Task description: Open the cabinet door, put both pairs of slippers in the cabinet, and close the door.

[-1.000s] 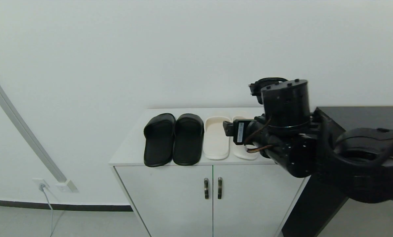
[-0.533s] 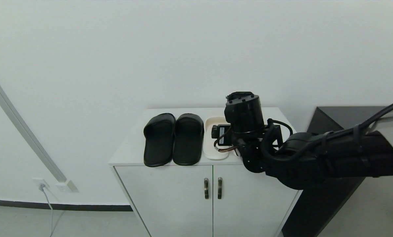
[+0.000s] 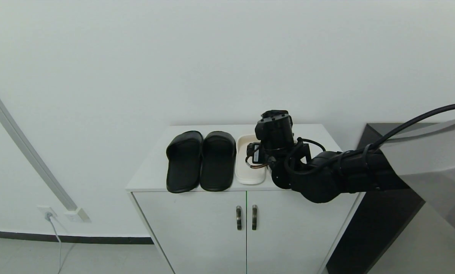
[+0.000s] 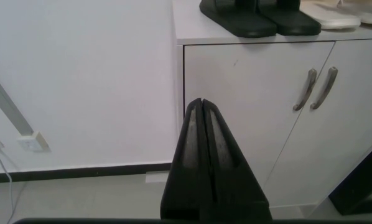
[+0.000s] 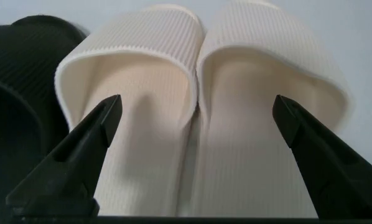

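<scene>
Cream ribbed foam slippers (image 5: pixel 142 62) lie side by side on the white cabinet (image 3: pixel 197 228) top, their rounded straps touching. Right pincer (image 5: pixel 197 102) is spread wide over the pair, its tapered black fingers gripping nothing. Ribbed black slippers (image 3: pixel 200 161) sit just beside. Doors are shut, with curved metal handles (image 3: pixel 246 217). Left pincer (image 4: pixel 201 106) is clenched empty, low before the cabinet.

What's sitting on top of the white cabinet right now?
A black pair of slippers and a white pair, side by side. The right arm hides most of one white slipper from the head view; the open right claw hangs over that pair.
</scene>
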Tool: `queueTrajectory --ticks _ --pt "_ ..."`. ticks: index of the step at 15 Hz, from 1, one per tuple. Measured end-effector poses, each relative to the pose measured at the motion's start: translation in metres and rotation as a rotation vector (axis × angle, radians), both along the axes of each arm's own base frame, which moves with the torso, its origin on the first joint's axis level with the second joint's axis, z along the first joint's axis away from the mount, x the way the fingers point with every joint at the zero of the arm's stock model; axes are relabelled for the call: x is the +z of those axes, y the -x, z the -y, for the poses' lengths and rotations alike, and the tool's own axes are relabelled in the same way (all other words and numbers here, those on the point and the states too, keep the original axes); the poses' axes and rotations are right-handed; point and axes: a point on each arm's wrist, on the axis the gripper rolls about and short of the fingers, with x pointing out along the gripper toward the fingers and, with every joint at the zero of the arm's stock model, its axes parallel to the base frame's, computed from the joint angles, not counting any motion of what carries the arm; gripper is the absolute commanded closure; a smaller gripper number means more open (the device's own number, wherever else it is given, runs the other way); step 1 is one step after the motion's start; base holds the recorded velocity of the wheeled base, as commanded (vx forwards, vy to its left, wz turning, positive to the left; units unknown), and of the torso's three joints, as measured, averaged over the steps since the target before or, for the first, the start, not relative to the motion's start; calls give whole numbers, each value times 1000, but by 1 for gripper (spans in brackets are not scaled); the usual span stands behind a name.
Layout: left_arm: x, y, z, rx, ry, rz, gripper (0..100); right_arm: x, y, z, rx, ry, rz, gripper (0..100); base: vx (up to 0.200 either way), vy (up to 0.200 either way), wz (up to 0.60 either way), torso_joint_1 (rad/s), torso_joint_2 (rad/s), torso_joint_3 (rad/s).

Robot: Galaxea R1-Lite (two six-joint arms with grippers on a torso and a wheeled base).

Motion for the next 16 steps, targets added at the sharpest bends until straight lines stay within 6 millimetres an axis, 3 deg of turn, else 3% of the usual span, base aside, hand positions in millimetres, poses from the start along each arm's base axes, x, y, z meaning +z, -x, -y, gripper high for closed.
queueTrajectory --ticks 8,9,16 --pt "0 0 0 0 0 0 100 -9 -36 -10 -21 33 40 0 0 0 0 0 0 0" --pt "0 0 0 0 0 0 100 -12 -38 -11 -23 37 38 100 0 0 0 0 0 0" --pt "0 0 0 0 3 0 100 -11 -43 -11 -27 47 51 100 0 0 0 0 0 0"
